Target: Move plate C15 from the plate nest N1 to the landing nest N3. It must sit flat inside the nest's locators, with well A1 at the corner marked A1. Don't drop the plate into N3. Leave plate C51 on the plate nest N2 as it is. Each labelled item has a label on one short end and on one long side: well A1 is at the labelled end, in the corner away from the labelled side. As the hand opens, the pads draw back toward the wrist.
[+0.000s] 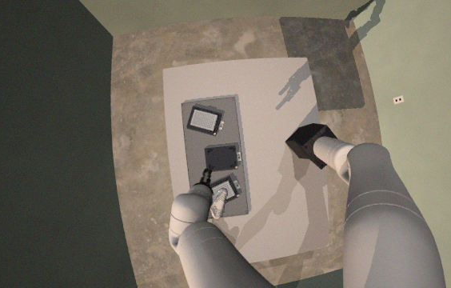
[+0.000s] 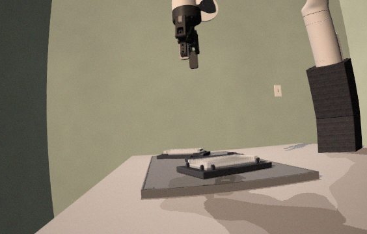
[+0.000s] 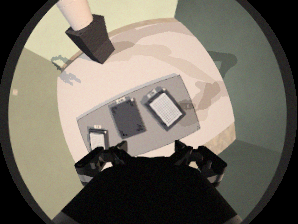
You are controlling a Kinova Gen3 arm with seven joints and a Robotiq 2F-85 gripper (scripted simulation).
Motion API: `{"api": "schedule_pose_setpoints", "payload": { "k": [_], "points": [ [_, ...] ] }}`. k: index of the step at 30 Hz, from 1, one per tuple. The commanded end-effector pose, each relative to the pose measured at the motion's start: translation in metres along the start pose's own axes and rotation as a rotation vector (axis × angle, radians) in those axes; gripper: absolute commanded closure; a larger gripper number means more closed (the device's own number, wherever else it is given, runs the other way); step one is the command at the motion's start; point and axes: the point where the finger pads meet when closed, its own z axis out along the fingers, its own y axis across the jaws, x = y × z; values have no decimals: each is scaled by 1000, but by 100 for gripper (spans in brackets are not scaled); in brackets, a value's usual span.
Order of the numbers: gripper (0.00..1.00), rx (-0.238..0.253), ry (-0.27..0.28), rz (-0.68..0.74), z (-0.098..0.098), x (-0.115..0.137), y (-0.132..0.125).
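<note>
Three nests sit in a row on a dark grey base plate [image 1: 215, 156]. The far nest holds a white well plate [image 1: 205, 120]. The middle nest [image 1: 221, 157] is empty. The near nest holds a second white well plate [image 1: 226, 187], partly hidden by my arm. I cannot read the labels, so I cannot tell which plate is C15. My gripper [image 1: 206, 175] is open and empty. It hangs high above the base plate in the side view [image 2: 190, 56]. In the wrist view, its fingers frame the row of nests [image 3: 127, 117] far below.
The arm's black pedestal [image 1: 309, 144] stands on the table to the right of the base plate and shows tall in the side view [image 2: 334, 107]. My arm links [image 1: 385, 216] reach over the table's near left part. The base plate's edge [image 2: 229, 186] is raised.
</note>
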Motion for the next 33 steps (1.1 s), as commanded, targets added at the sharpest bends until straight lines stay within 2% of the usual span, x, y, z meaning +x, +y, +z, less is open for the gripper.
{"api": "schedule_pose_setpoints", "payload": {
  "k": [1,33],
  "points": [
    [0,8,4,20,7,-5,-16],
    [0,8,4,20,56,-33,-90]
  ]
}}
